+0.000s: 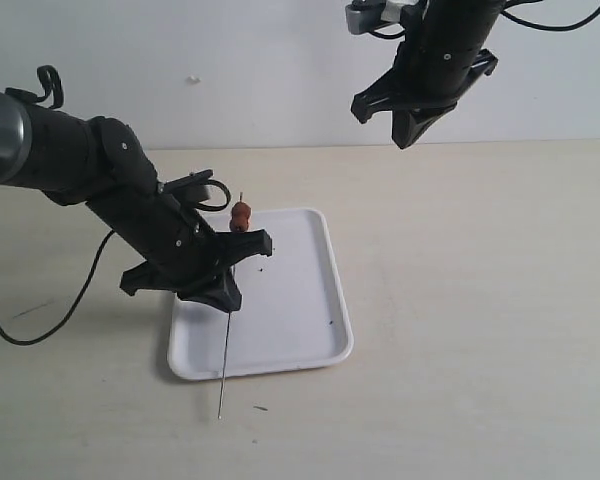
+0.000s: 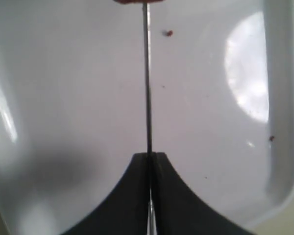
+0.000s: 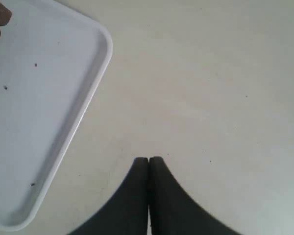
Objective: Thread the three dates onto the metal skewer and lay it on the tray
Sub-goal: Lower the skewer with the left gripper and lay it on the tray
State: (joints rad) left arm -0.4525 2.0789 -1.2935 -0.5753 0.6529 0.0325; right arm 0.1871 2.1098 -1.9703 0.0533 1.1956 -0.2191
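Note:
My left gripper [image 1: 233, 268] is shut on the metal skewer [image 1: 226, 350] over the left part of the white tray [image 1: 300, 320]. The reddish-brown dates [image 1: 240, 215] sit stacked on the skewer close to its far end; I cannot count them. The skewer's near end reaches past the tray's front rim. In the left wrist view the skewer [image 2: 148, 88] runs from the shut fingertips [image 2: 159, 164] over the tray floor [image 2: 63, 98], and the dates [image 2: 137, 1] only just show at the frame edge. My right gripper [image 1: 408, 128] hangs high at the back right, shut and empty [image 3: 149, 159].
The tray [image 3: 104, 49] carries a few dark specks [image 2: 169, 33]. The right wrist view looks down on the tray's rim and on bare beige table [image 3: 210, 88] beside it. A black cable [image 1: 40, 320] trails from the left arm over the table's left side.

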